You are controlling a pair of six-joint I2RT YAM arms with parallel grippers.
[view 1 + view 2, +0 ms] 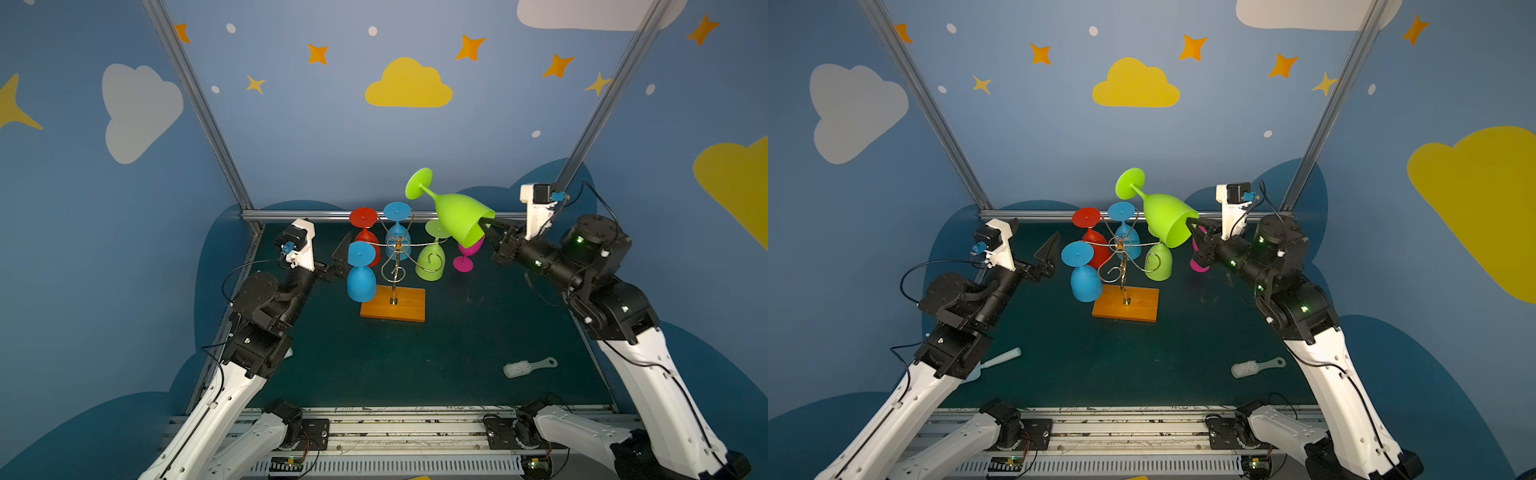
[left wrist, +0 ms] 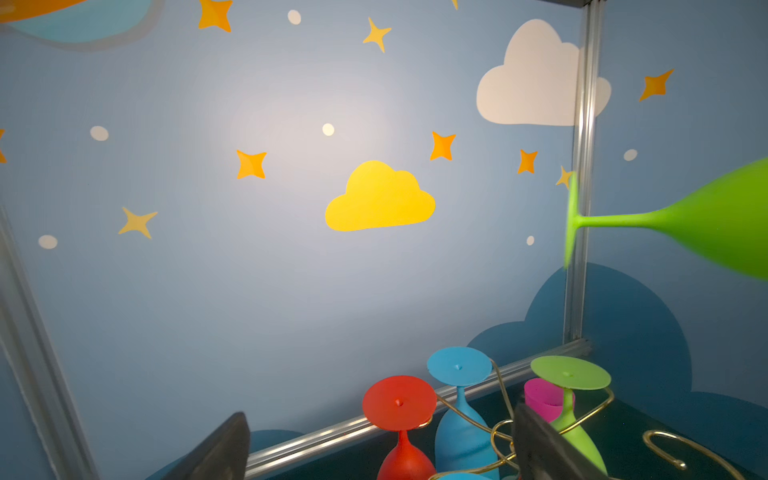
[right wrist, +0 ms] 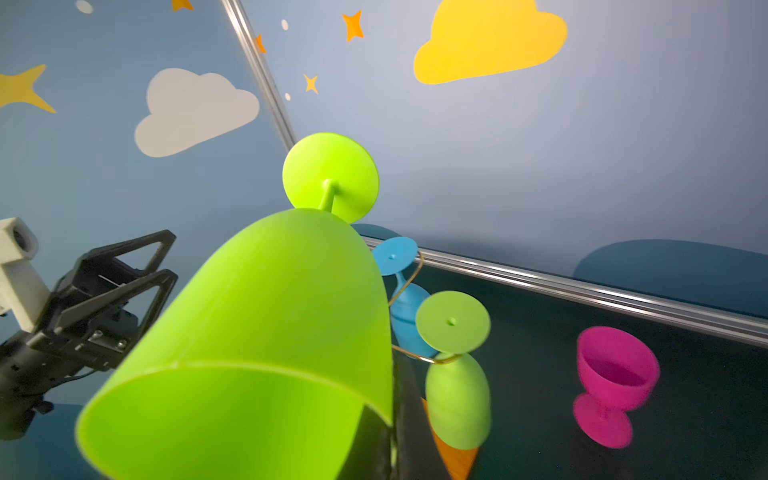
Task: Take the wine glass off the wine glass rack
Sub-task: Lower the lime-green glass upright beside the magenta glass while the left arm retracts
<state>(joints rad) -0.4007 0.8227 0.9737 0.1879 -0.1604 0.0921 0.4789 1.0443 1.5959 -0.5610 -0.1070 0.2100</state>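
At 9 o'clock of the wine glass rack [image 1: 409, 305], the left gripper [image 3: 172, 254] is empty with jaws spread wide, just beside a hanging blue glass [image 1: 360, 272]. The lime wine glass [image 1: 457, 216] is off the rack, in the air at 1 o'clock of the hub and clear of the wire arms. Its long axis is tilted, foot toward 10 o'clock, mouth toward 4 o'clock. The right gripper [image 1: 484, 225] pinches its rim. A pink glass [image 1: 465, 255] stands upright at 3 o'clock. The mat [image 1: 415, 361] is bare toward 6 o'clock. A brush [image 1: 528, 367] lies at 4 o'clock.
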